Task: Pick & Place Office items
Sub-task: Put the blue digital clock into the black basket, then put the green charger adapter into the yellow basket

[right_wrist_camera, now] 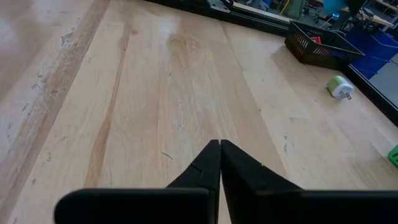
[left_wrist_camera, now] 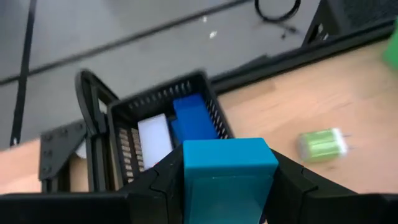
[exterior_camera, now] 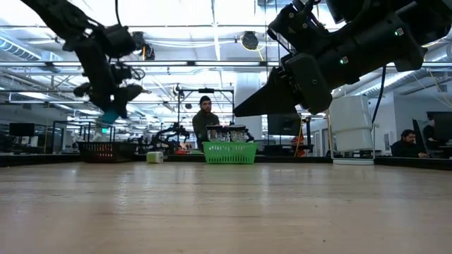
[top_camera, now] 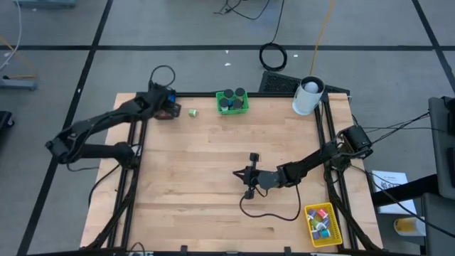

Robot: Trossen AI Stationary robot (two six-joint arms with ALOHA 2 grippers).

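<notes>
My left end effector (left_wrist_camera: 227,186) is clamped on a cyan block (left_wrist_camera: 229,165), held in the air just above the black bin (left_wrist_camera: 163,112) at the desk's (top_camera: 213,171) far left corner; I judge it poised there to drop in beside the blue block (left_wrist_camera: 193,118) and white piece (left_wrist_camera: 154,138) already inside; a green item (left_wrist_camera: 322,144) lies on the desk near the bin. My right end effector (right_wrist_camera: 219,163) hangs mid-desk, fingers together on nothing; other items sit in the yellow bin (top_camera: 321,222) and green bin (top_camera: 232,102).
</notes>
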